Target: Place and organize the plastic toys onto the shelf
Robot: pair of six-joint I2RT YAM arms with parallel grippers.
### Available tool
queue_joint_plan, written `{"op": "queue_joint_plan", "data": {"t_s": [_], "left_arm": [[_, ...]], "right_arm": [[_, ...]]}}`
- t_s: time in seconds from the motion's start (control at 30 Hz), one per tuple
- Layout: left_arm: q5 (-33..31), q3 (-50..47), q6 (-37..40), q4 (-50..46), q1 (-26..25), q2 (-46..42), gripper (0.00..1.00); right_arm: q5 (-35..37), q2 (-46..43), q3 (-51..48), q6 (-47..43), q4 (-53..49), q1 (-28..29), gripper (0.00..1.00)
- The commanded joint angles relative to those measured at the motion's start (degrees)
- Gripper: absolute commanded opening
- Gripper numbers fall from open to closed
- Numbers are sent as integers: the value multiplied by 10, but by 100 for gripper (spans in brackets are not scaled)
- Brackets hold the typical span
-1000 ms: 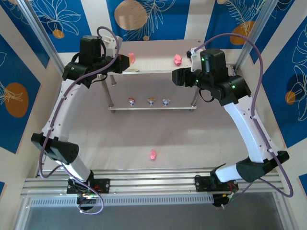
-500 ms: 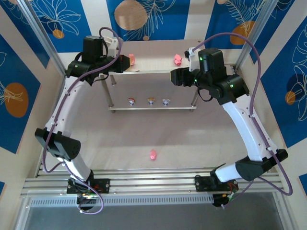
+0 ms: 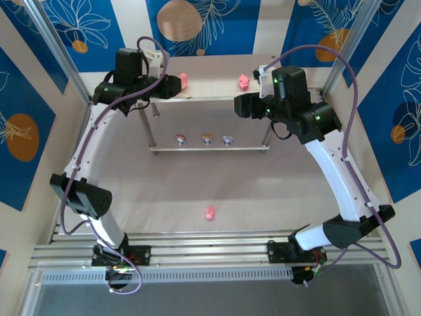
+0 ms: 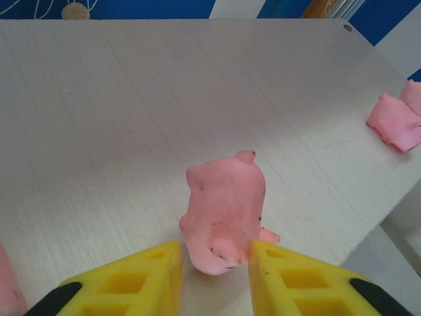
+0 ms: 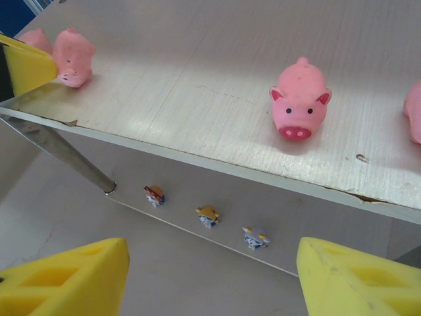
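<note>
The shelf [image 3: 205, 90] stands at the back of the table. A pink pig [image 4: 223, 217] rests on its pale top board between the yellow fingers of my left gripper [image 4: 214, 251]. The jaws are open, with a thin gap on the left side and the right pad close against the pig. From above, that pig [image 3: 183, 79] sits just beyond the left gripper [image 3: 172, 84]. My right gripper [image 5: 214, 276] hovers wide open with nothing in it, in front of the shelf. Another pig [image 5: 300, 108] faces it on the top board. Three small figurines [image 5: 208, 215] line the lower board.
One pink pig [image 3: 210, 212] lies alone on the table near the front rail. More pink toys show at the top board's right end [image 4: 395, 122] and at its left end [image 5: 36, 39]. Slim metal legs [image 5: 62, 155] hold the shelf up.
My left gripper has shifted slightly right over the shelf top, and its jaws have parted from the pig, which now rests on the board. The right arm has barely moved.
</note>
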Motion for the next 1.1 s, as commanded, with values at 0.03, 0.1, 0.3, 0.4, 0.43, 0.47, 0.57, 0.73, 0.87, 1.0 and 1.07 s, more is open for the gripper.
{"op": "queue_joint_plan", "data": {"t_s": [0.03, 0.1, 0.3, 0.4, 0.43, 0.47, 0.57, 0.73, 0.87, 1.0, 1.07], "left_arm": [[1, 18, 4, -13, 9, 11, 34], [-1, 18, 3, -11, 9, 11, 34], [-10, 18, 1, -6, 9, 10, 35], [-15, 18, -2, -1, 10, 11, 37], [-18, 18, -2, 1, 9, 9, 37], [-20, 18, -3, 2, 9, 9, 37], [-27, 18, -6, 9, 10, 9, 38], [-29, 18, -15, 23, 10, 10, 38], [-29, 18, -17, 27, 10, 12, 38], [-26, 17, -17, 29, 10, 8, 38], [-24, 15, -19, 34, 10, 6, 38]], "right_arm": [[-5, 6, 4, -10, 12, 1, 69], [-6, 7, 3, -11, 12, 1, 69], [-8, 10, -3, -9, 20, -1, 69], [-9, 11, -6, -8, 23, -2, 69], [-10, 11, -7, -8, 24, -3, 69], [-10, 13, -7, -8, 24, -3, 69], [-11, 15, -8, -8, 25, -4, 69], [-15, 17, -10, -6, 27, -5, 70], [-15, 17, -10, -6, 28, -7, 70], [-19, 16, -11, -4, 28, -5, 70], [-20, 15, -9, -4, 31, -4, 70]]}}
